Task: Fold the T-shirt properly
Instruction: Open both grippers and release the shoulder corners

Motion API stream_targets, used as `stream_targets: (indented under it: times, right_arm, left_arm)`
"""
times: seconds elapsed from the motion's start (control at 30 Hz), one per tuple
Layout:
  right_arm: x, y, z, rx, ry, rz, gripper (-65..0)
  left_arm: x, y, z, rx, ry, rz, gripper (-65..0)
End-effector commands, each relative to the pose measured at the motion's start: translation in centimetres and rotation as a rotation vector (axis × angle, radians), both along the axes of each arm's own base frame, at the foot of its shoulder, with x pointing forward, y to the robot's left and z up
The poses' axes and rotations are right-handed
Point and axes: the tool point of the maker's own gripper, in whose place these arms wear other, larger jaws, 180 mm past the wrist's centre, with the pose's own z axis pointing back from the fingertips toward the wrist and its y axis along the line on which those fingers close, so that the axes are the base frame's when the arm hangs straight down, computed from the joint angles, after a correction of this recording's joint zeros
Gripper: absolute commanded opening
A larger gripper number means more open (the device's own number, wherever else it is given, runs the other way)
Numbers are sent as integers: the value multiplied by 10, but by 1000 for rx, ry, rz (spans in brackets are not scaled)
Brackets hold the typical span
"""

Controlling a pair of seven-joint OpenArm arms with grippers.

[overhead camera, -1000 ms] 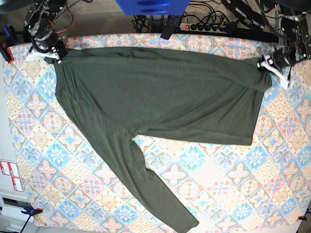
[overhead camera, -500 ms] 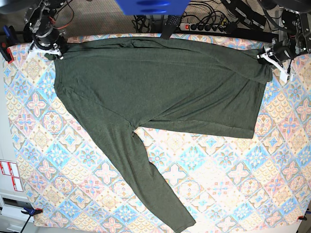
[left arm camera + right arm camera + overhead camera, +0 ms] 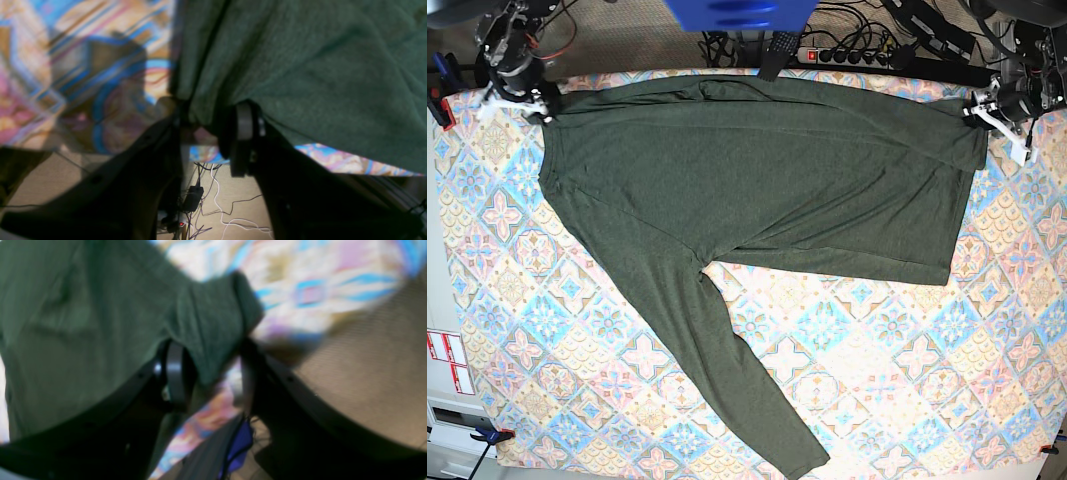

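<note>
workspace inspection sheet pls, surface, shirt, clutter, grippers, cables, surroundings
surface: table under a patterned tile-print cloth.
job's things: T-shirt spread flat across the far half, one long sleeve trailing to the near edge; not yet folded.
clutter: a red-and-white item at the left edge of the cloth.
grippers: left gripper at a far shirt corner, jaws parted, fabric between them; right gripper at the other far corner, jaws parted, fabric between them.
cables: power strip and loose wires behind the table.
surroundings: blue object at the top edge, clamp at a near corner.
</note>
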Motion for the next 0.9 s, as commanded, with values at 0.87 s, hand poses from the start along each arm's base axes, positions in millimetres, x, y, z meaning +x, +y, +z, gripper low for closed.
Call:
stream_targets:
  times: [0.87]
  right_arm:
    - [4,-40,58,-171,-18,17,-410]
  left_arm:
    - [107,10,105,-33,-382,25,-457]
